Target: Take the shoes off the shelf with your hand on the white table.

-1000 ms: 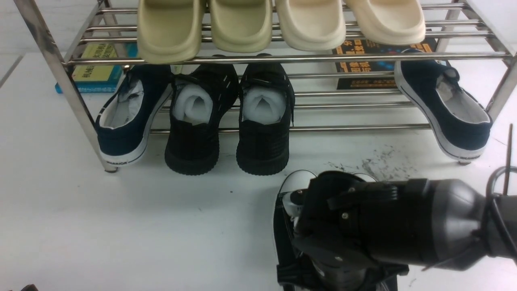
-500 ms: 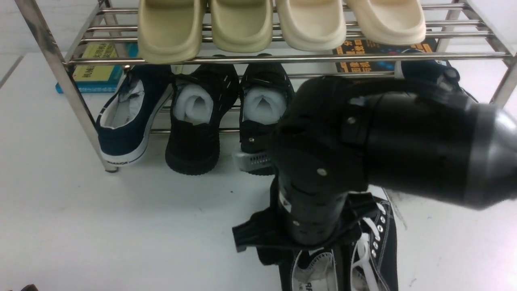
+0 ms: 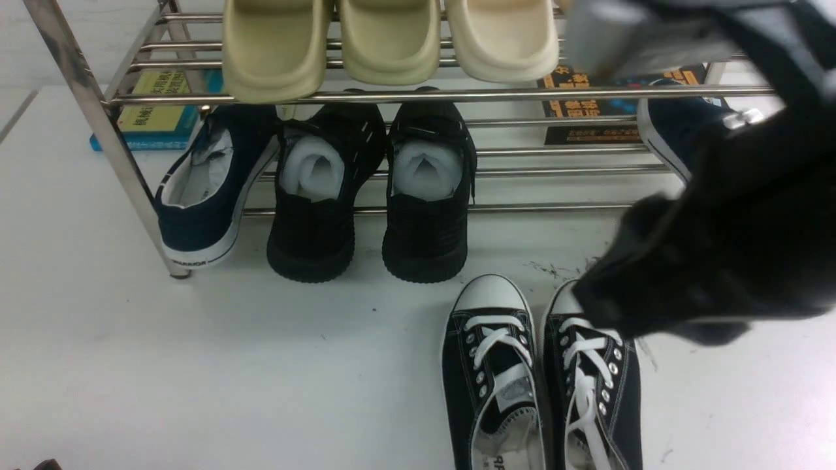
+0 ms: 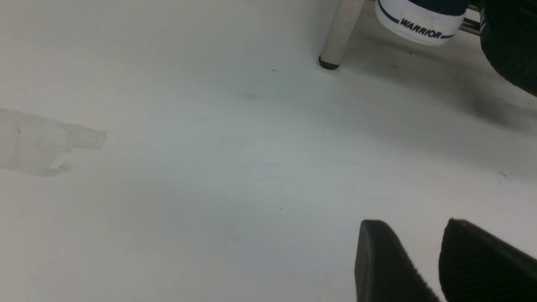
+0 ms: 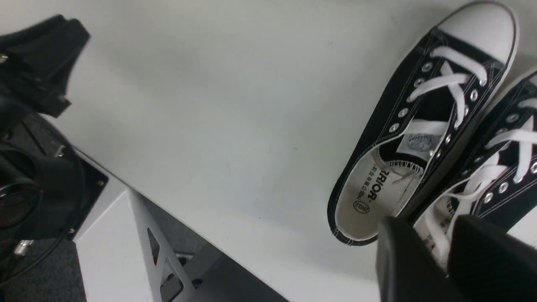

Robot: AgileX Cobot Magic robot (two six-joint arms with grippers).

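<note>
The pair of black canvas sneakers with white laces stands side by side on the white table (image 3: 196,365), toes towards the shelf (image 3: 418,95): one shoe (image 3: 496,365) and its mate (image 3: 597,385). They are off the chrome rack, beside the dark scuff marks (image 3: 555,267). My right arm (image 3: 731,248) is a blurred black mass raised above and right of them. In the right wrist view my right gripper (image 5: 436,222) hangs over the heels of the shoes (image 5: 423,126), narrowly open and empty. My left gripper (image 4: 413,224) hovers over bare table, narrowly open and empty.
On the rack's lower tier are a navy sneaker (image 3: 209,189), two all-black shoes stuffed with paper (image 3: 313,196) and another navy sneaker (image 3: 673,130). Beige slides (image 3: 392,39) lie on top. Books (image 3: 157,108) lie behind. A rack leg (image 4: 340,37) stands ahead of my left gripper. The table's front edge (image 5: 209,226) is close to the shoes' heels.
My right gripper has risen off the sneakers and swung up to the right, leaving both on the table. The shoes, covered by the arm before, now show for the most part.
</note>
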